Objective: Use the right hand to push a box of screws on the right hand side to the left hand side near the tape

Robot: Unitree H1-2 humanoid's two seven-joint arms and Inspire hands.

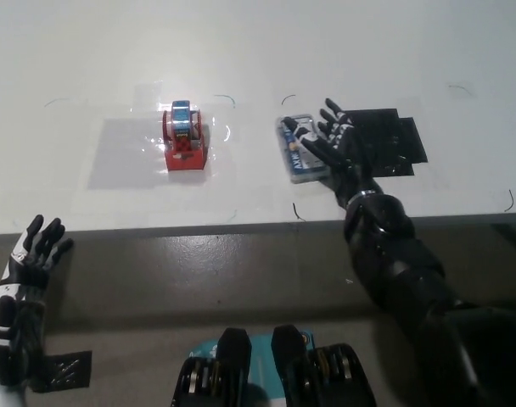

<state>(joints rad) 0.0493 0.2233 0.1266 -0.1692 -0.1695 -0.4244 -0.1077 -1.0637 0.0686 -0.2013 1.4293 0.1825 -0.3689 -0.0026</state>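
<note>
The box of screws point(297, 149), a small clear case with a blue label, lies on the white table right of centre. My black right hand point(338, 146) rests flat against its right side with fingers spread, holding nothing. A red tape dispenser point(183, 137) with a blue roll stands to the left, roughly a hand's width from the box. My white left hand point(33, 254) is held in front of the table's front edge at lower left, fingers apart.
A black rectangular patch point(394, 140) on the table lies uncovered to the right of my right hand. Thin pen marks outline zones on the table point(88, 68). The table's front edge point(199, 227) runs across the middle of the picture.
</note>
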